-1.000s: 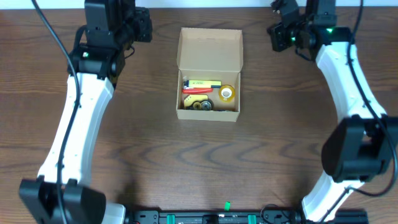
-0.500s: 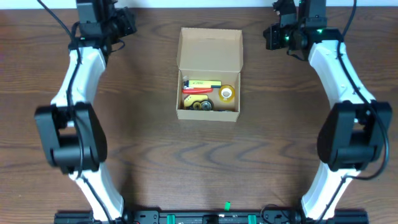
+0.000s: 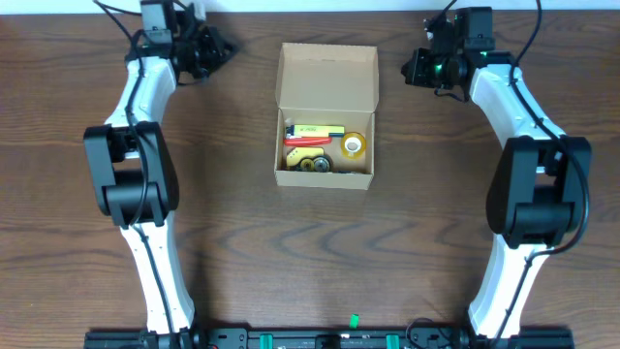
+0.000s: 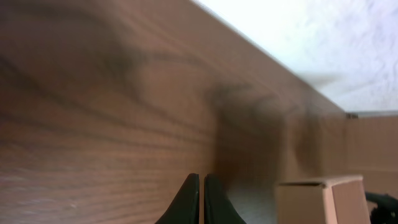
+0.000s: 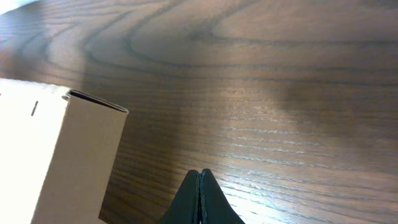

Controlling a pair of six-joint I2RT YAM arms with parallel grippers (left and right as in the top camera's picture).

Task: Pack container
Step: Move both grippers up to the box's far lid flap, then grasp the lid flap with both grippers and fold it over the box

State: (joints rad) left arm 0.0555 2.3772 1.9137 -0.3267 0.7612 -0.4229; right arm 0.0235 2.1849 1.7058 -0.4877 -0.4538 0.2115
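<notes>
The small tan cardboard box sits mid-surface exactly where it was a second ago, its hinged flap lying open toward the far side. A yellow tape roll and red and yellow stationery lie inside. Far left, the left claw has swung round to point right toward the box, fingers pressed together and holding nothing. Far right, the right claw has edged slightly left, likewise closed and empty.

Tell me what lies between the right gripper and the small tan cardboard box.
Nothing: only a bare stretch of dark wooden table separates the right gripper from the small tan cardboard box, as the overhead view shows.
</notes>
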